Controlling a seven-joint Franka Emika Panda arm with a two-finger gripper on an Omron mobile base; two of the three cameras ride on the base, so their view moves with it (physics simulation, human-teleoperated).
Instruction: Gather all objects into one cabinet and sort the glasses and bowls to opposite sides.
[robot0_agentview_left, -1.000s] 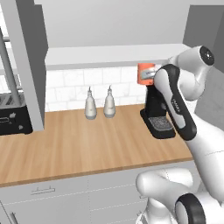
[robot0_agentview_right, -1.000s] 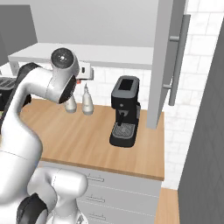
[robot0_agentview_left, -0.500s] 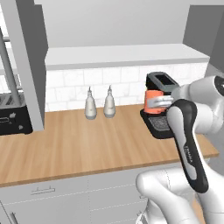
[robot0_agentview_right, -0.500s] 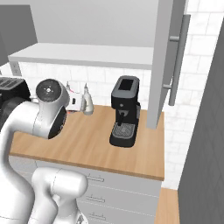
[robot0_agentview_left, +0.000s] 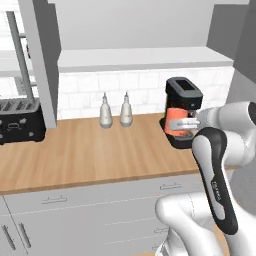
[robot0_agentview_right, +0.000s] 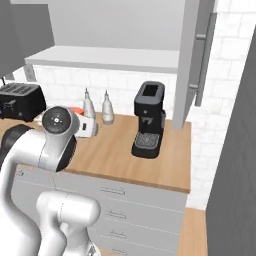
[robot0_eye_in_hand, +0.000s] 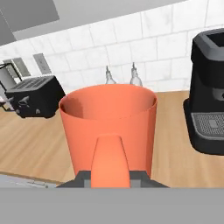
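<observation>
My gripper (robot0_agentview_left: 186, 121) is shut on the orange mug (robot0_agentview_left: 175, 120), holding it upright above the counter in front of the two bottles. In the hand view the orange mug (robot0_eye_in_hand: 109, 120) is close up, its handle turned toward the camera between my fingers and its inside empty. An orange sliver of the mug (robot0_agentview_right: 75, 110) peeks out behind my wrist in the right base view. The wall cabinet's white shelf (robot0_agentview_left: 140, 57) runs above the backsplash, and one light-grey door (robot0_agentview_right: 192, 55) with a bar handle (robot0_agentview_right: 202, 55) stands open. The beige mug and both bowls are out of view.
A black coffee machine (robot0_agentview_left: 182, 102) stands at the counter's right end. Two white bottles (robot0_agentview_left: 115, 111) stand by the tiled wall and a black toaster (robot0_agentview_left: 20, 127) sits at the left. Another open grey door (robot0_agentview_left: 45, 60) hangs over the wooden counter (robot0_agentview_left: 100, 155).
The arm has swung down from shelf height, carrying the orange mug to just above the counter in front of the two bottles.
</observation>
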